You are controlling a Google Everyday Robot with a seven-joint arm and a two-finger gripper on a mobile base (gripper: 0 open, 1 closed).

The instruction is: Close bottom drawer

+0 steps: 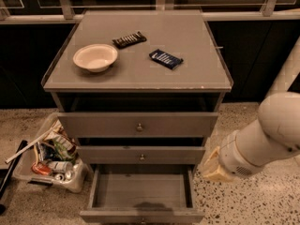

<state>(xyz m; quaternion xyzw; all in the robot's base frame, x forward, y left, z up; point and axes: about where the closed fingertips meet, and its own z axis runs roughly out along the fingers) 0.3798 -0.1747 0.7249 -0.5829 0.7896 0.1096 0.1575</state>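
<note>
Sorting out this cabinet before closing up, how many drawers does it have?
3: top drawer, slightly out under the tabletop; middle drawer below it; bottom drawer, pulled far out. The claw hangs beside the bottom drawer's right side, not touching.

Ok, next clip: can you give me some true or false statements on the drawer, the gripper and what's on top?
1. The bottom drawer is pulled out. True.
2. The gripper is inside the bottom drawer. False: it is outside it, by the cabinet's right side.
3. A white bowl sits on the cabinet top. True.
4. The bottom drawer holds a blue packet. False: it looks empty; the blue packet lies on the cabinet top.
</note>
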